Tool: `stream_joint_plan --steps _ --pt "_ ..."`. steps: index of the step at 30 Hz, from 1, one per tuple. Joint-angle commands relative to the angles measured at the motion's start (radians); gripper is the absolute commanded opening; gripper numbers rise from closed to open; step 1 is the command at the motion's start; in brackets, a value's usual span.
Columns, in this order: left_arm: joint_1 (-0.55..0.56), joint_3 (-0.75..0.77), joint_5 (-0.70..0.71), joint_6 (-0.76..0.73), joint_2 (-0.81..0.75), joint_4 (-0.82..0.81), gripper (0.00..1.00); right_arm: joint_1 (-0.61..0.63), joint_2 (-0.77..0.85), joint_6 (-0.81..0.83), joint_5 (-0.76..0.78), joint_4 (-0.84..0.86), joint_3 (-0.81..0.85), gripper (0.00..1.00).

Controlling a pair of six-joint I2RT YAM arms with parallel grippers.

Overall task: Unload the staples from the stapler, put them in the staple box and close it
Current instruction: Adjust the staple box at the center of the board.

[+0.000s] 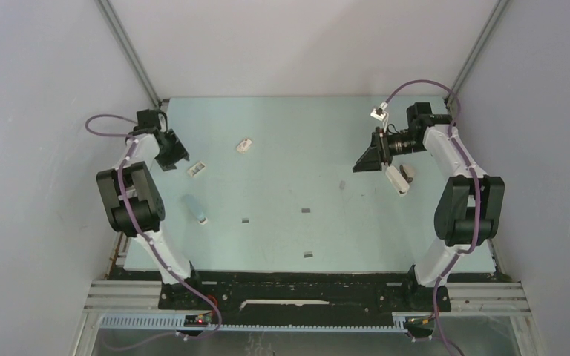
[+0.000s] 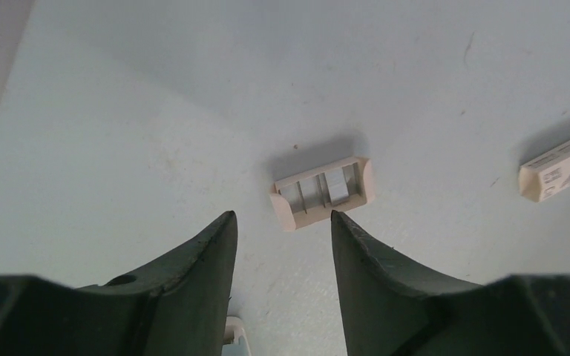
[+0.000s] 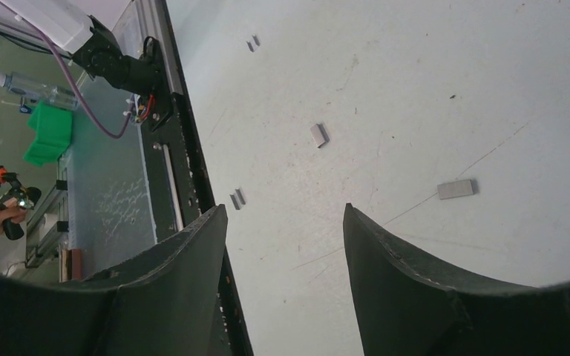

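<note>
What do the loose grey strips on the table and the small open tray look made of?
The strips look like metal: dull grey with a faint sheen and crisp straight edges. The tray looks like cardboard or plastic, matte cream with thin walls; the view does not settle which.

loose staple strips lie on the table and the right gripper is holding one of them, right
Not quite. The staple strips do lie loose on the table, but the right gripper holds nothing: the right wrist view shows its jaws apart with only bare table between them.
</note>
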State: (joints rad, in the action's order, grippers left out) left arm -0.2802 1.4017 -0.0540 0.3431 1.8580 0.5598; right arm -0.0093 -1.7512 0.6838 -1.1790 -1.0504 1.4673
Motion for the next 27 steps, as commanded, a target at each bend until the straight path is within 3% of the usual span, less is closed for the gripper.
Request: stream_joint_plan --steps 1,7,13,18,27 --pt "-0.005 0.043 -0.040 -0.010 0.029 0.050 0.54 0.006 -0.007 0.017 0.002 -0.020 0.046 0.68" --pt "-0.002 0.051 -0.061 -0.025 0.058 0.046 0.53 0.042 -0.011 0.018 0.005 -0.024 0.051 0.67" --pt "0.002 0.108 -0.132 -0.177 0.089 0.071 0.50 0.053 -0.010 0.020 0.008 -0.026 0.050 0.67" --pt "0.029 0.231 -0.091 -0.317 0.161 0.202 0.49 0.055 -0.012 0.020 0.005 -0.025 0.049 0.67" --pt "0.098 0.356 -0.029 -0.442 0.259 0.304 0.39 0.061 -0.015 0.022 0.011 -0.034 0.054 0.67"
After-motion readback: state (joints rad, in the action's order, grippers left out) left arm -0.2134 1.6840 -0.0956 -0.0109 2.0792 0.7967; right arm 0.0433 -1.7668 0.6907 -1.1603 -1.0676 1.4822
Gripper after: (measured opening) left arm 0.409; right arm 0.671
